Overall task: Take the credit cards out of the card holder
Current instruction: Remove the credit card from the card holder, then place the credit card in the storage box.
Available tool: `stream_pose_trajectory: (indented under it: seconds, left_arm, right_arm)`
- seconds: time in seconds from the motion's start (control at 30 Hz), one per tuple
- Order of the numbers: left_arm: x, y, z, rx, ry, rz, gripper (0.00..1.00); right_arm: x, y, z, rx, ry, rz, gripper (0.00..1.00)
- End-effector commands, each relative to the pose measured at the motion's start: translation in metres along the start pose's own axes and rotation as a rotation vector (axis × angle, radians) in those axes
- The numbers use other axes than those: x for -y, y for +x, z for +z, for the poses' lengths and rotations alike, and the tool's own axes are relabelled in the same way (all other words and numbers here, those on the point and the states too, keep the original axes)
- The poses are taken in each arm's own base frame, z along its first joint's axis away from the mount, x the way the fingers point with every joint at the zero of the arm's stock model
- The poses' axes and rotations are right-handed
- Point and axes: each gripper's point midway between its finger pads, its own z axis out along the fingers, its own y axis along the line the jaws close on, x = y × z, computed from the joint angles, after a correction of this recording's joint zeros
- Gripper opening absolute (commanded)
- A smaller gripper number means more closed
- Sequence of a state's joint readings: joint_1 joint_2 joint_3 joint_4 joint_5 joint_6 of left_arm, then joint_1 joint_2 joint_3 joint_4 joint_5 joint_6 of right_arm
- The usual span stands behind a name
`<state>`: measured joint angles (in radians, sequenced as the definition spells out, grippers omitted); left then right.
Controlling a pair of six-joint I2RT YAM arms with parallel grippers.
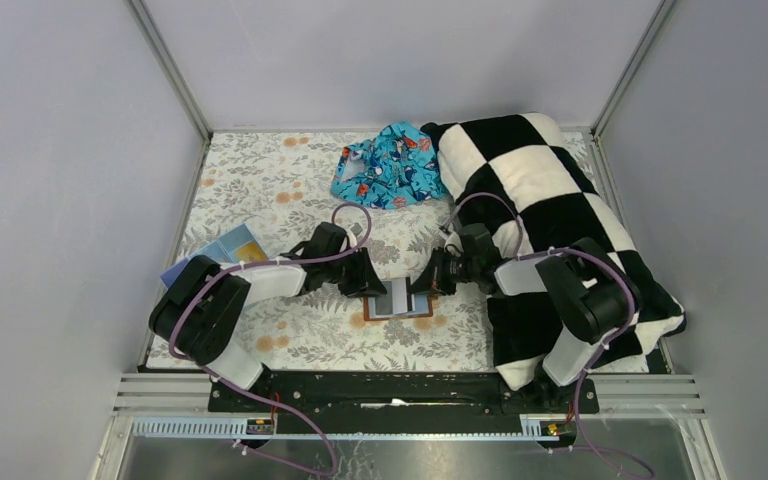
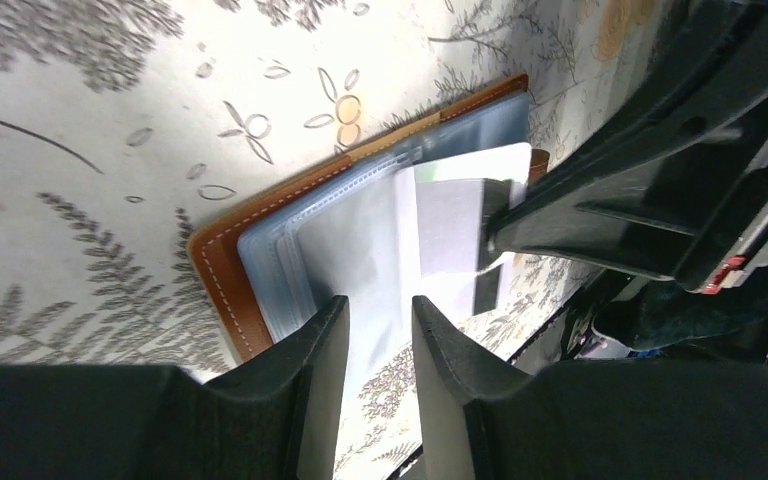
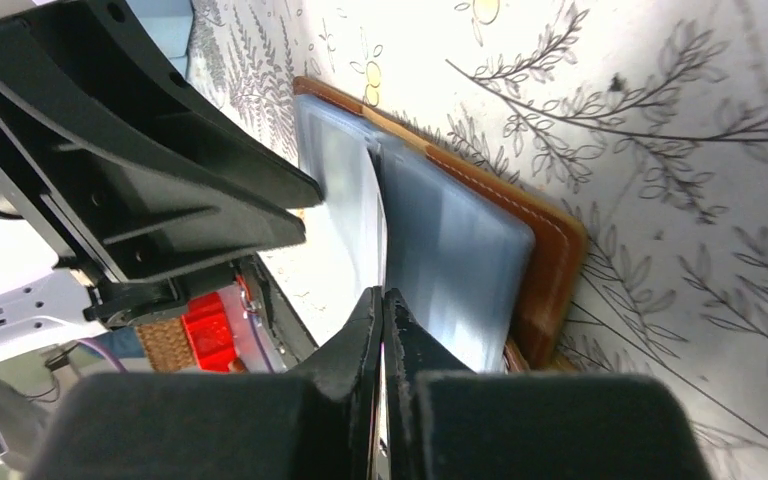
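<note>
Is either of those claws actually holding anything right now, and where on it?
The right gripper is pinched shut on the edge of a pale credit card in the open card holder. The left gripper, jaws apart, seems to hold nothing.

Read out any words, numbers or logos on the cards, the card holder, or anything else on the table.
None can be read.
The credit card in the card holder shows a pale face with a black stripe.
The blue printed cloth is too small to show any lettering.

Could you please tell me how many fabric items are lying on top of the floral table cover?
2: a blue patterned cloth at the back centre, and a black-and-white checkered blanket along the right side. More could be hidden under the blanket.
</note>
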<state>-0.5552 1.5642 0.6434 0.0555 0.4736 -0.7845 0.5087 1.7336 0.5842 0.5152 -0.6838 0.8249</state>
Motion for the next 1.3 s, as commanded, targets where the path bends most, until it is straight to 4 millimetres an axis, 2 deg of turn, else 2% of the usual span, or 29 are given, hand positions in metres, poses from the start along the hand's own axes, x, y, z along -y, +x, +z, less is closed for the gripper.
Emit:
stream_pose_trajectory:
  seconds: [0.0, 0.1, 0.17, 0.3, 0.4, 0.53, 0.6, 0.7, 0.83, 1.0, 1.17, 1.27]
  left_arm:
    - [-0.026, -0.006, -0.008, 0.012, -0.099, 0.019, 0.35]
    - [-0.006, -0.014, -0.017, 0.04, -0.043, 0.037, 0.35]
    - [0.013, -0.024, -0.029, 0.083, -0.002, 0.063, 0.36]
    - [0.051, -0.044, -0.061, 0.184, 0.092, 0.122, 0.43]
    - [0.076, -0.047, -0.082, 0.194, 0.205, 0.156, 0.53]
    - [0.093, -0.047, -0.106, 0.23, 0.325, 0.166, 0.63]
    - [0.098, -0.046, -0.113, 0.241, 0.375, 0.165, 0.66]
    - [0.103, -0.044, -0.118, 0.248, 0.408, 0.181, 0.69]
    - [0.104, -0.043, -0.117, 0.242, 0.422, 0.178, 0.69]
    - [0.109, -0.042, -0.117, 0.241, 0.479, 0.157, 0.67]
    - [0.107, -0.044, -0.114, 0.252, 0.474, 0.133, 0.58]
    - [0.101, -0.047, -0.112, 0.265, 0.432, 0.125, 0.44]
  right_arm:
    - [0.014, -0.015, -0.018, 0.035, 0.121, -0.055, 0.0]
    - [0.005, -0.021, -0.027, 0.057, 0.131, -0.091, 0.0]
    - [-0.01, -0.026, -0.034, 0.079, 0.11, -0.125, 0.0]
    - [-0.062, -0.034, -0.046, 0.084, -0.05, -0.235, 0.0]
    - [-0.099, -0.041, -0.054, 0.119, -0.192, -0.252, 0.0]
    - [-0.139, -0.048, -0.064, 0.154, -0.373, -0.234, 0.0]
    - [-0.153, -0.049, -0.067, 0.161, -0.451, -0.219, 0.0]
    - [-0.165, -0.05, -0.069, 0.155, -0.539, -0.194, 0.0]
    - [-0.179, -0.048, -0.073, 0.151, -0.651, -0.151, 0.0]
    - [-0.182, -0.037, -0.061, 0.099, -0.655, -0.15, 0.0]
    - [-0.182, -0.03, -0.053, 0.063, -0.668, -0.131, 0.0]
    - [-0.179, -0.027, -0.048, 0.047, -0.665, -0.109, 0.0]
